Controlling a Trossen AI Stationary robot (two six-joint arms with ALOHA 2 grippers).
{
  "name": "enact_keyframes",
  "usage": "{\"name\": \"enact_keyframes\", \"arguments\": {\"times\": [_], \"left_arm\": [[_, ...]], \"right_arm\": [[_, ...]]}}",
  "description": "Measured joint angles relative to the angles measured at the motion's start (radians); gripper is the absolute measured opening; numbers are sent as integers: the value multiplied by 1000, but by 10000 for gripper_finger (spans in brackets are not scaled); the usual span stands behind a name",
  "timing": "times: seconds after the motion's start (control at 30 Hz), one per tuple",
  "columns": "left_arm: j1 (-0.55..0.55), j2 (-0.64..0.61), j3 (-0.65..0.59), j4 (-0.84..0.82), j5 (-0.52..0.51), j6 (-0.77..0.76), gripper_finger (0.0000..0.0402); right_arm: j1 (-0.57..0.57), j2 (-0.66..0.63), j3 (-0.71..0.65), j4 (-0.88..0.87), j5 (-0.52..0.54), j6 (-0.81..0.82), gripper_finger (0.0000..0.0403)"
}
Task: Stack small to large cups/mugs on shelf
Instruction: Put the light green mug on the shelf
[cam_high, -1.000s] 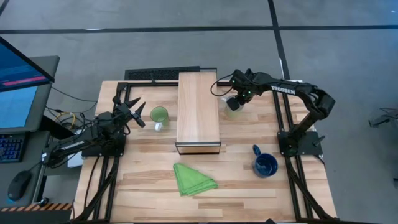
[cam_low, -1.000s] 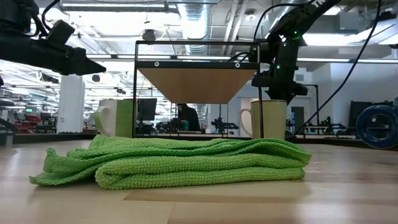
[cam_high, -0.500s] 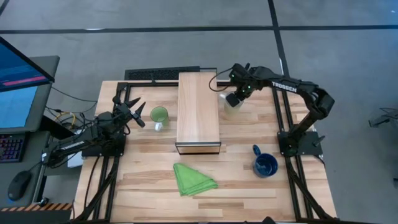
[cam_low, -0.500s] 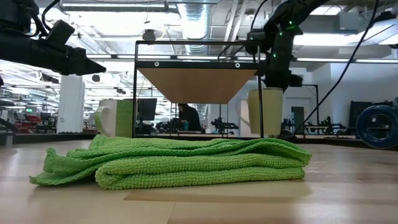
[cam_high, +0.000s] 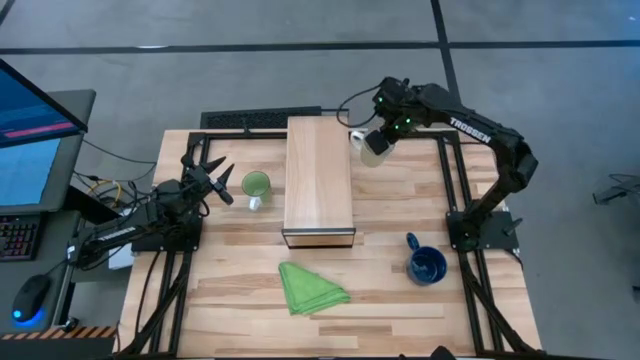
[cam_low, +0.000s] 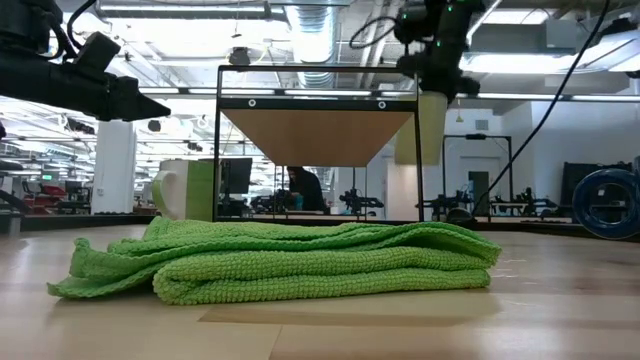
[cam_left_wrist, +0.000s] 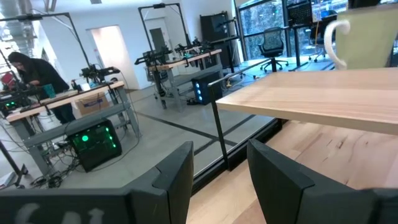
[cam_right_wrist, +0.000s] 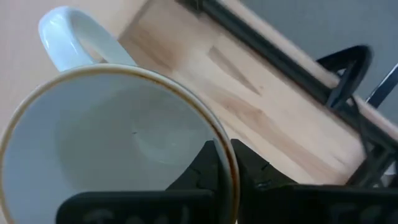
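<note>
My right gripper (cam_high: 386, 133) is shut on the small white mug (cam_high: 371, 146), which is up in the air just right of the shelf's far end; the mug also shows in the low view (cam_low: 432, 128). The light-wood shelf (cam_high: 318, 180) lies along the table's middle. The light green mug (cam_high: 255, 185) stands on its base left of the shelf. The dark blue mug (cam_high: 426, 266) stands at the near right. My left gripper (cam_high: 218, 184) is open and empty just left of the green mug. My right gripper holds the white mug by its wall at the rim (cam_right_wrist: 227, 155), on the side opposite the handle (cam_right_wrist: 67, 36). One finger is inside the mug (cam_right_wrist: 211, 167) and one outside (cam_right_wrist: 250, 175). The fingers come from above, pointing down. The mug hangs upright, clear of the table.
A folded green cloth (cam_high: 311, 287) lies near the front edge, ahead of the shelf's open end. Black frame rails (cam_high: 462, 200) run along the table's left, right and far sides. A black computer case stands on the floor beyond the far edge. A person (cam_left_wrist: 28, 71) works in the room behind.
My right gripper has gone up with the white mug. The mug stood on the table right of the shelf and now hangs clear of the table, still upright and a little nearer the shelf.
</note>
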Motion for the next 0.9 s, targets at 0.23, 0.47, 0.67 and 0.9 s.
{"name": "enact_keyframes", "arguments": {"times": [0.23,0.47,0.67,0.9], "left_arm": [[0,0,0,0,0,0,144],[0,0,0,0,0,0,144],[0,0,0,0,0,0,144],[0,0,0,0,0,-1,144]], "right_arm": [[5,-1,142,-54,21,-9,31],[7,1,259,-49,19,-11,31],[8,1,318,-50,19,-36,31],[26,2,332,-48,18,-55,31]]}}
